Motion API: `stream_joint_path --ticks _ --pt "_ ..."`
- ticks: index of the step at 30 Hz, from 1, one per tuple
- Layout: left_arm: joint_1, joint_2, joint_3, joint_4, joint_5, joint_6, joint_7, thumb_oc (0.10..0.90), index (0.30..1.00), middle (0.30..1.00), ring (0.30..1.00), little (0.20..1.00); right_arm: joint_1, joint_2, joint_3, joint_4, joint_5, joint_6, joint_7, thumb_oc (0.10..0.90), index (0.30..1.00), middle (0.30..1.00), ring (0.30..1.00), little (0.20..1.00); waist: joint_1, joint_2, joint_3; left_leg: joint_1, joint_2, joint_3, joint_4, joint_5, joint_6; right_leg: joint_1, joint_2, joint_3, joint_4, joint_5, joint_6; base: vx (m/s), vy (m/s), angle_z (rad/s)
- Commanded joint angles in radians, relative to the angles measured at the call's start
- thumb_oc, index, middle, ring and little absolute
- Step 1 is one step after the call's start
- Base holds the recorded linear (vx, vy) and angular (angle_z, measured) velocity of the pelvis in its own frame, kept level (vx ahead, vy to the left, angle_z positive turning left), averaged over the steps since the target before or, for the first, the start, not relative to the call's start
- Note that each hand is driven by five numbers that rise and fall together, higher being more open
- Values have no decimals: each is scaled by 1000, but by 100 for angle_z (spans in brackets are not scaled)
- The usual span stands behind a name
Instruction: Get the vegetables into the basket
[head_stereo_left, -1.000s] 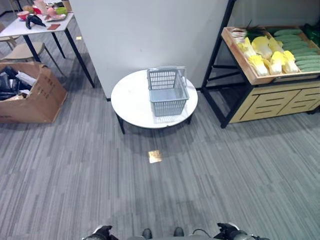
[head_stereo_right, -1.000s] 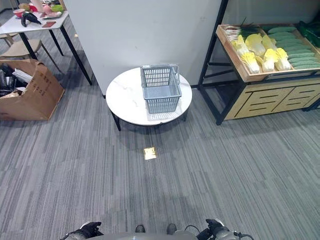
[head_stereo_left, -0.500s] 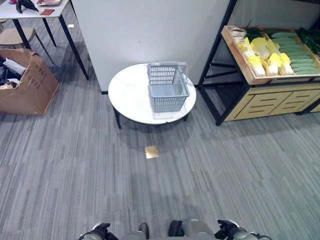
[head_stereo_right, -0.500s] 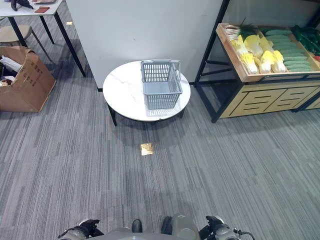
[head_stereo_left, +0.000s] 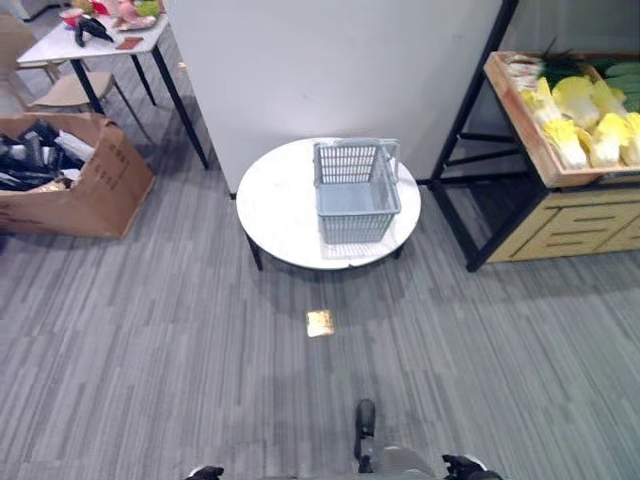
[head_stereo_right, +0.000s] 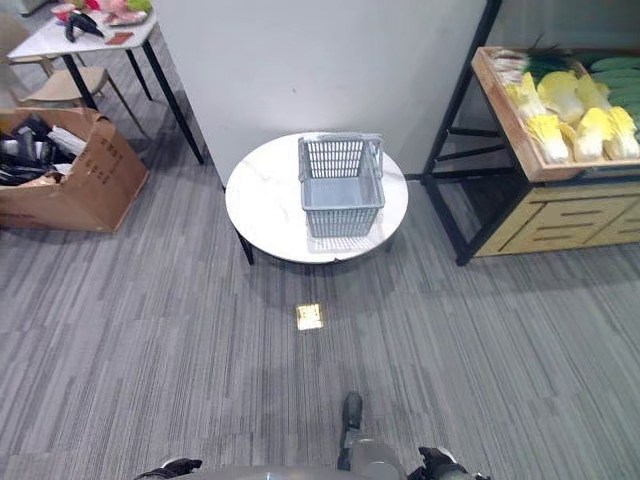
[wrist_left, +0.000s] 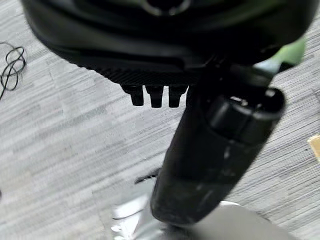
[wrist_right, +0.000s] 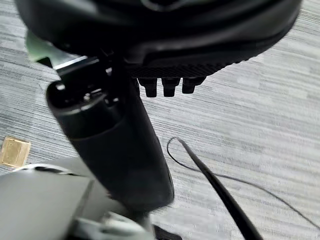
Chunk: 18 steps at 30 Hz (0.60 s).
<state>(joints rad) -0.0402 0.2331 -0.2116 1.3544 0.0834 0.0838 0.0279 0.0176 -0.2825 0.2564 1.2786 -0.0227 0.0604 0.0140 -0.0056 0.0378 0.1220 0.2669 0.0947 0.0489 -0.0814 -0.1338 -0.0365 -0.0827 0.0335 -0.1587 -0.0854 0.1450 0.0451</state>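
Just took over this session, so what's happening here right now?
Nothing is being handled yet. The grey basket stands empty on the round white table by the wall. The vegetables, yellow-white cabbages and green ones beside them, lie in the wooden tray of the shelf to the table's right. The left hand and right hand hang low over the carpet, holding nothing, fingers relaxed. The robot stands back from the table, on the near side of the brass floor plate.

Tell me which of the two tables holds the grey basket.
The round white table in the middle holds the basket. The rectangular white table in the far left corner carries small colourful items instead.
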Motion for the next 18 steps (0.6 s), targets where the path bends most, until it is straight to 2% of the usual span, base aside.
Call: stream_joint_path --ticks 1,2,3,4,6,8,9,11,13,15,16,18 --pt "-58 10 -27 16 10 -8 -3 900 1000 1000 1000 1000 -63 -3 -14 31 33 -10 -4 900 1000 1000 1000 1000 -5 -8 27 29 -127 67 29 3 48 -28 -12 58 38 -53 86 378 -229 61" --pt "-61 9 -33 14 9 -8 -2 900 1000 1000 1000 1000 -61 -8 -11 32 28 -10 -2 900 1000 1000 1000 1000 -10 -3 24 29 -117 63 51 27 33 -28 -4 53 64 -71 75 573 -350 48" --pt "-63 8 -36 5 -3 -7 0 900 1000 1000 1000 1000 -55 -17 -4 24 24 -12 -1 900 1000 1000 1000 1000 -20 0 21 19 -100 58 117 81 1 -24 10 40 114 -121 49 663 -418 36" --pt "-64 10 -33 2 -16 -8 4 900 1000 1000 1000 1000 -54 -22 3 17 21 -14 4 900 1000 1000 1000 1000 -27 -2 23 1 -87 62 187 112 -20 -15 16 33 131 -148 33 611 -415 35" --pt "-70 9 -34 -2 -32 -6 7 900 1000 1000 1000 1000 -60 -31 10 16 19 -13 1 900 1000 1000 1000 1000 -30 -13 35 -64 -71 74 318 161 -58 18 20 22 116 -169 13 338 -301 31" --pt "-77 9 -27 -8 -56 -7 12 900 1000 1000 1000 1000 -63 -35 18 15 20 -14 -3 900 1000 1000 1000 1000 -22 -28 57 -162 -49 75 518 221 -82 63 30 15 90 -179 -14 281 -310 16" --pt "-82 11 -24 -12 -72 -5 18 900 1000 1000 1000 1000 -65 -43 17 12 24 -15 -8 900 1000 1000 1000 1000 -19 -30 77 -226 -31 73 630 243 -88 78 38 10 85 -189 -30 274 -282 7" --pt "-82 13 -21 -25 -90 -7 27 900 1000 1000 1000 1000 -66 -52 23 10 24 -13 -9 900 1000 1000 1000 1000 -10 -39 102 -275 -17 79 688 235 -61 99 43 9 85 -209 -49 240 -234 -2" --pt "-83 12 -21 -36 -105 -9 30 900 1000 1000 1000 1000 -69 -59 26 14 21 -10 -9 900 1000 1000 1000 1000 -13 -57 115 -326 -3 108 660 195 -28 112 31 -1 77 -214 -55 174 -182 -13" --pt "-78 16 -15 -38 -111 -8 35 900 1000 1000 1000 1000 -66 -66 23 25 18 -6 -8 900 1000 1000 1000 1000 -14 -92 124 -376 -39 97 524 121 1 135 -1 -15 69 -217 -49 169 -138 25" --pt "-77 16 -14 -37 -112 -6 35 900 1000 1000 1000 1000 -65 -66 22 26 19 -6 -8 900 1000 1000 1000 1000 -13 -96 122 -374 -41 93 500 109 4 141 -2 -14 66 -220 -47 155 -61 27" --pt "-71 12 -13 -30 -113 -6 38 900 1000 1000 1000 1000 -56 -66 16 29 18 -6 -12 900 1000 1000 1000 1000 -30 -106 113 -365 -65 76 264 119 4 144 -25 -31 61 -222 -43 148 17 32"
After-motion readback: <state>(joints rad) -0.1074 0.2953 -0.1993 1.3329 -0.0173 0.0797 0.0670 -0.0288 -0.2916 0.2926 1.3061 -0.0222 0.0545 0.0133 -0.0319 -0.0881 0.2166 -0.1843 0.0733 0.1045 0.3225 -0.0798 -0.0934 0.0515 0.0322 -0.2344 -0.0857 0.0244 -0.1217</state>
